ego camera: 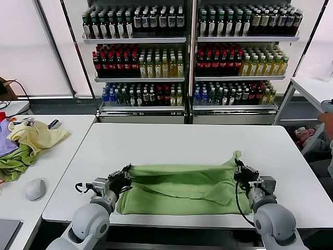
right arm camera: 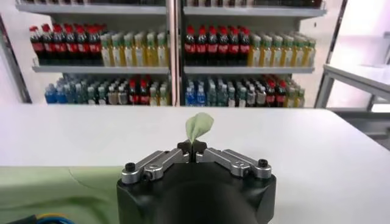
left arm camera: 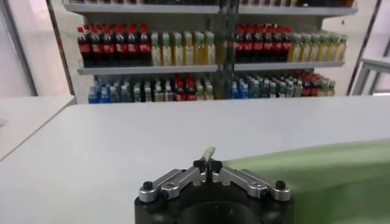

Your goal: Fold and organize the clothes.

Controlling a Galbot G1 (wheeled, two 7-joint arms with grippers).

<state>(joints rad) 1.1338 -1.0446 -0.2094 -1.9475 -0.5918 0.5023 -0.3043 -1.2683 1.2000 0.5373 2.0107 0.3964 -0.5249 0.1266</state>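
Green polo shirt (ego camera: 179,188) partly lifted off white table (ego camera: 182,140) | left gripper (ego camera: 126,172) and right gripper (ego camera: 239,169) each pinch an edge | soft, light, floppy; likely best held at corners.

The shirt's (ego camera: 182,188) collar, buttons and printed patch are hidden within its folds. A person (ego camera: 328,130) is cut off by the head view's right edge. Bottle labels (ego camera: 156,62) cannot be read.

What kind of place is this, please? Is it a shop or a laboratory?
Probably a lab or demo space dressed as a shop. Drink shelves full of bottles stand behind plain white tables, and both grippers, left and right, pinch a green shirt. Spare clothes lie on the side table.
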